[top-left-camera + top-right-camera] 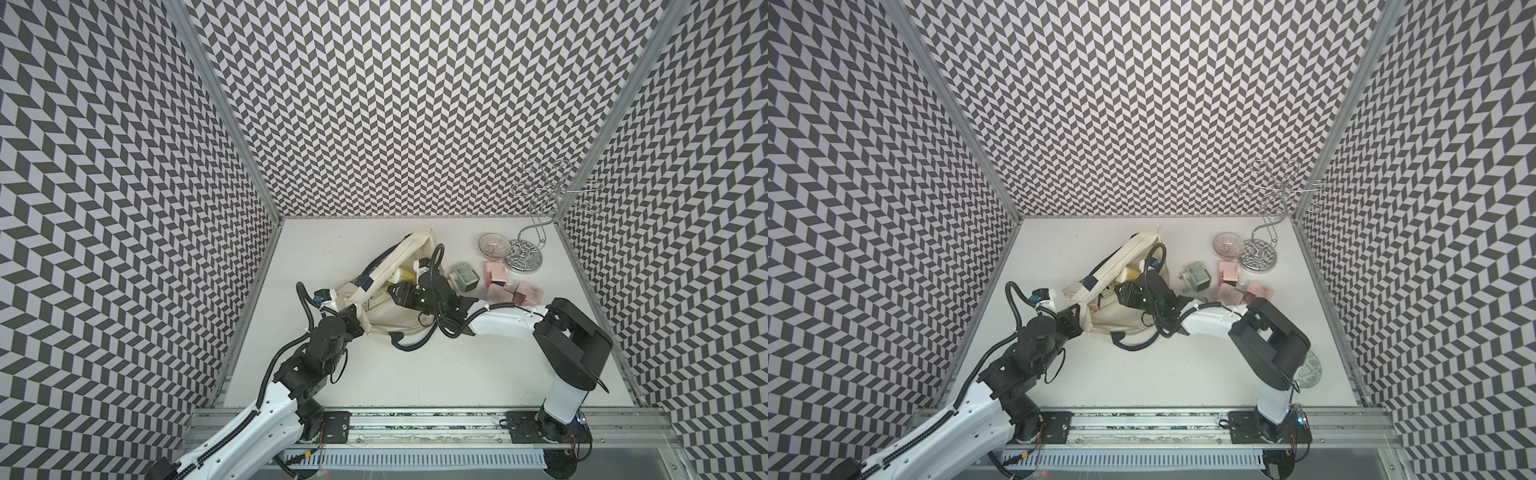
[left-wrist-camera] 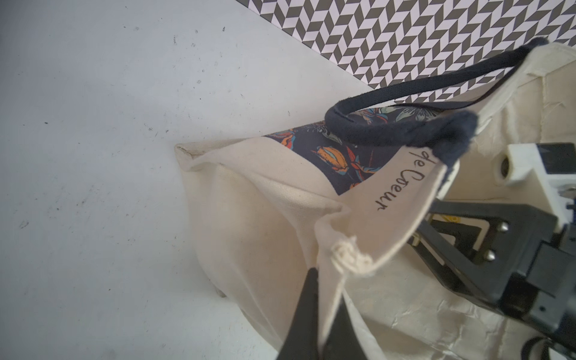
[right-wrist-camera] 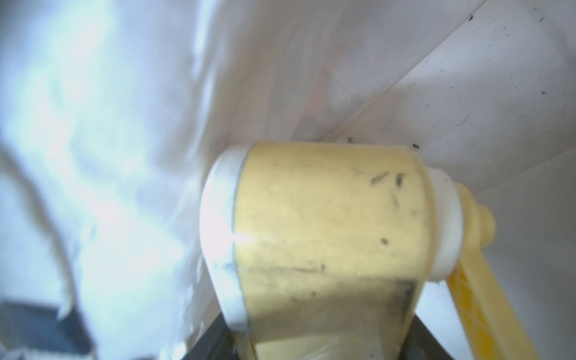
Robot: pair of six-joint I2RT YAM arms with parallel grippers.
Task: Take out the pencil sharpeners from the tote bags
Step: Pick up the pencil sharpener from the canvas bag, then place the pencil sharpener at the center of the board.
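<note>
The cream tote bag [image 1: 399, 253] [image 1: 1129, 249] lies mid-table with its mouth held up. My left gripper [image 1: 360, 316] [image 2: 325, 290] is shut on the bag's canvas rim [image 2: 343, 249]. My right gripper [image 1: 392, 291] [image 3: 316, 339] reaches inside the bag and is shut on a yellow pencil sharpener [image 3: 327, 224] with a white end cap and a yellow crank. A bit of yellow [image 1: 405, 274] shows in the bag's mouth in both top views. To the right of the bag, a green sharpener [image 1: 464, 276] and several pink sharpeners [image 1: 496, 272] [image 1: 1260, 293] sit on the table.
A pink ribbed glass bowl [image 1: 493, 245] and a chrome wire stand [image 1: 523, 257] stand at the back right, just behind the pink sharpeners. A navy handle [image 1: 409, 343] trails onto the table in front of the bag. Patterned walls close in three sides.
</note>
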